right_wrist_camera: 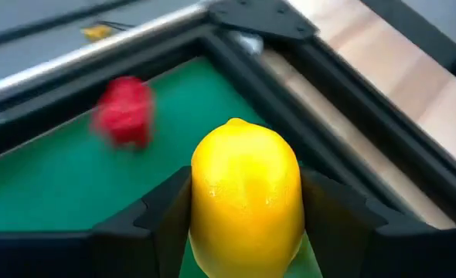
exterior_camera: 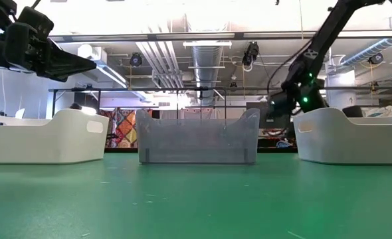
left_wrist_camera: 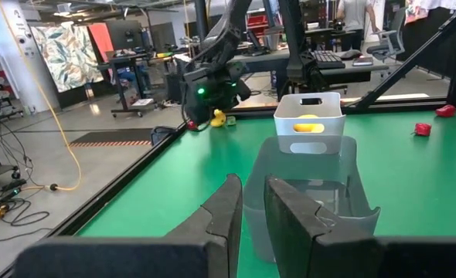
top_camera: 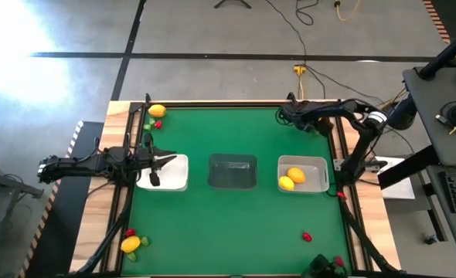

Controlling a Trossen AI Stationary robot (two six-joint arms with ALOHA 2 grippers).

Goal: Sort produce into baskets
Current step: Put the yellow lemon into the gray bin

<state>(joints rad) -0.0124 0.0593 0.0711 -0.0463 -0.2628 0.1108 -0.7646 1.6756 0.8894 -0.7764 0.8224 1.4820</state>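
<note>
My right gripper is at the table's far right corner, part open around a yellow lemon. A red piece lies on the mat just beside it. My left gripper hovers above the white tray at the left, shut and empty; in the low view it is well above the tray's rim. The dark transparent tray stands in the middle. The pale grey tray at the right holds two lemons. My right gripper pinches the lemon's two long sides between its two fingers, with the lemon's pointed end facing away from the wrist. Whether the lemon rests on the mat or is lifted, I cannot tell.
A yellow lemon with red and green bits lies at the far left corner. A yellow lemon with small bits lies at the near left corner. Red bits lie near right. The black frame rail runs close to my right gripper.
</note>
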